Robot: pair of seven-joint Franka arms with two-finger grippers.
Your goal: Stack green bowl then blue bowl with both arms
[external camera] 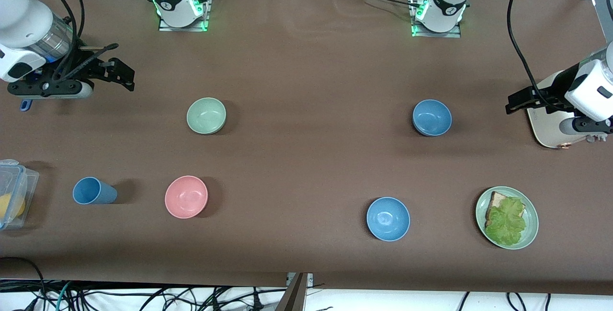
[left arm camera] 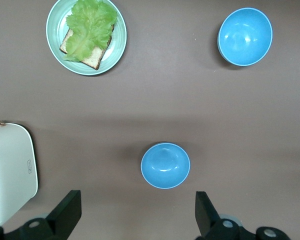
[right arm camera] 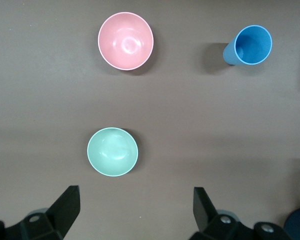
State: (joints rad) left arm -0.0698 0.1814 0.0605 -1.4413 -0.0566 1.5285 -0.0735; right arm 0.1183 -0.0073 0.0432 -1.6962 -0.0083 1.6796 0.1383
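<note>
The green bowl point(external camera: 206, 115) sits upright and empty on the brown table toward the right arm's end; it also shows in the right wrist view point(right arm camera: 112, 151). The blue bowl point(external camera: 432, 117), duller and greyish, sits toward the left arm's end and shows in the left wrist view point(left arm camera: 165, 165). My right gripper point(external camera: 125, 77) point(right arm camera: 135, 207) is open and empty, above bare table beside the green bowl. My left gripper point(external camera: 515, 103) point(left arm camera: 137, 210) is open and empty, above the table beside the blue bowl, apart from it.
A brighter sky-blue bowl point(external camera: 388, 218), a pink bowl point(external camera: 186, 196), a blue cup point(external camera: 94, 191) standing upright and a green plate point(external camera: 529, 234) with toast and lettuce lie nearer the front camera. A white board point(external camera: 546, 131) lies under the left arm. A clear box point(external camera: 19, 181) sits at the right arm's end.
</note>
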